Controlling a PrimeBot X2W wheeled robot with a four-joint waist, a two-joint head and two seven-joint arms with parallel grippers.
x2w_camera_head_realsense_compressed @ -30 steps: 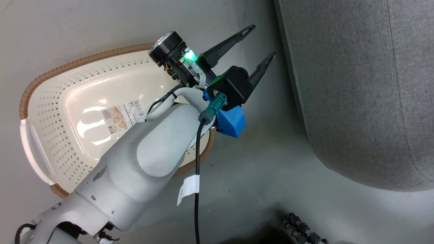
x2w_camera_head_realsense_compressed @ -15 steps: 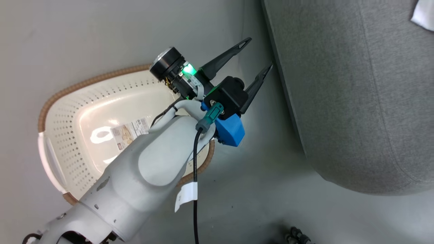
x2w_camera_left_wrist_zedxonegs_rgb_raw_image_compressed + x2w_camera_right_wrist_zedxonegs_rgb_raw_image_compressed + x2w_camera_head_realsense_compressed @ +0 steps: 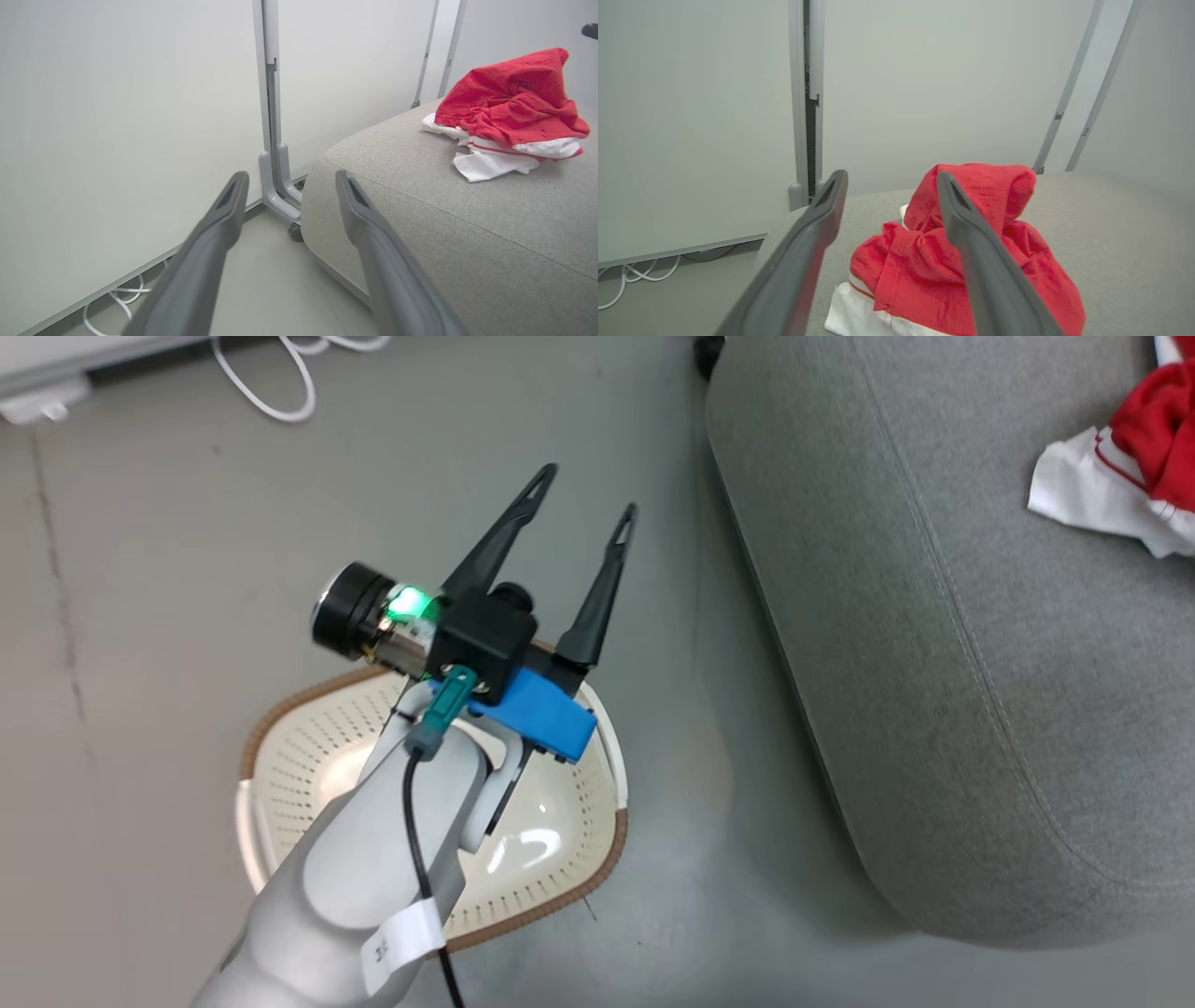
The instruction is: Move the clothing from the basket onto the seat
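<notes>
In the head view the left claw [image 3: 588, 490] hung wide open with nothing between its two dark fingers, which pointed up and away over the grey floor [image 3: 168, 569]. Directly beneath its wrist and pale forearm [image 3: 364, 887] sat the basket [image 3: 609, 859], cream and perforated with a brown woven rim. The arm covered much of its middle, and the part of the bottom that showed was glossy with glare. To the claw's right, across a strip of floor, stood the seat [image 3: 934, 663], a broad grey upholstered block. The clothing [image 3: 1153, 429] rested on top of it, far off to the right of the fingertips and well apart from the basket. Ahead and to the left of the claw a white cable [image 3: 280, 383] looped on the floor. The left wrist view had the same claw spread wide, the red-and-white heap up on the seat ahead and to the right of its fingers, and a grey post [image 3: 273, 116] against a pale wall panel [image 3: 117, 93] straight ahead. The right claw [image 3: 892, 178] was wide open too and held nothing. The clothing lay bunched on the seat just beyond and below its fingers, the right finger crossing in front of the red fabric; whether it touched the cloth could not be told.
</notes>
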